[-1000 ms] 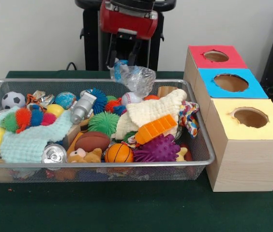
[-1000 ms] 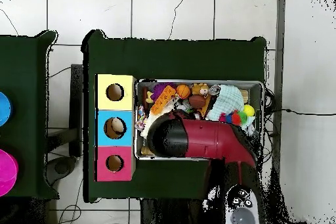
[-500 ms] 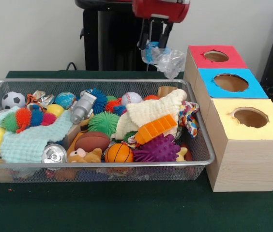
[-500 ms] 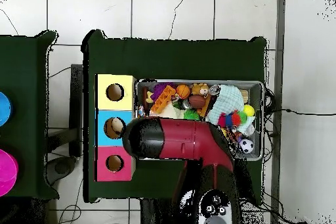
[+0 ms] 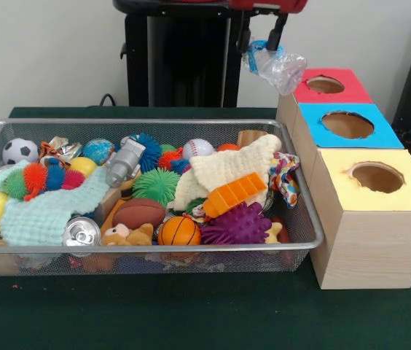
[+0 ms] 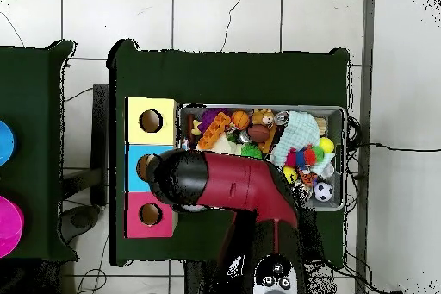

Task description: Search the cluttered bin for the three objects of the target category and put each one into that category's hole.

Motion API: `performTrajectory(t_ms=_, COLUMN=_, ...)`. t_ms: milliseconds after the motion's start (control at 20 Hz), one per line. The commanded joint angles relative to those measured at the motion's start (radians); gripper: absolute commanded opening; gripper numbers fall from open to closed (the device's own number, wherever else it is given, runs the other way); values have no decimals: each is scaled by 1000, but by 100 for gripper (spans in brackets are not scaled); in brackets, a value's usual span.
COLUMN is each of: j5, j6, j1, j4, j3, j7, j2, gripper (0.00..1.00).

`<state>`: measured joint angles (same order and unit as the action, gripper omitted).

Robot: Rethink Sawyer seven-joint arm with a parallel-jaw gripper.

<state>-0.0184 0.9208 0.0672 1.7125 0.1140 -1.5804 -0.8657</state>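
Overhead view: green table [image 6: 232, 75] on tiled floor [image 6: 224, 19].

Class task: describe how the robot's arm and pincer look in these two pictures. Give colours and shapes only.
From overhead, the arm is a thick, rounded tube, dark red along its length, with a bulbous black end. In the front view only a strip of red casing shows at the top edge, and below it the pincer has two thin, dark fingers.

A dark green cloth [image 5: 191, 313] covers the table. In the overhead view a second green-topped table [image 6: 30, 135] stands well apart to one side, with a blue disc [image 6: 4, 142] and a magenta disc [image 6: 9, 226] at its edge. The floor [image 6: 224, 19] is pale tile, cables [image 6: 392, 147] trailing across it.
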Motion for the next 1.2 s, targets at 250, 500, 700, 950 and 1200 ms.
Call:
performTrajectory(t_ms=250, j5=178, j6=252, j1=19, j4=38, j3=-20, j7=-319, j2=58, gripper=0)
performTrajectory(t_ms=500, j5=241, j6=283, j1=18, j4=77, j3=-16, j7=-326, j2=66, gripper=0)
performTrajectory(t_ms=700, j5=302, j6=303, j1=20, j4=127, j3=-18, j7=-333, j2=64, gripper=0)
performTrajectory(t_ms=950, j5=340, j6=287, j1=27, j4=169, j3=-22, j7=-326, j2=99, gripper=0)
performTrajectory(t_ms=1200, j5=368, j6=292, j1=22, j4=219, j3=-22, j7=-341, j2=118, gripper=0)
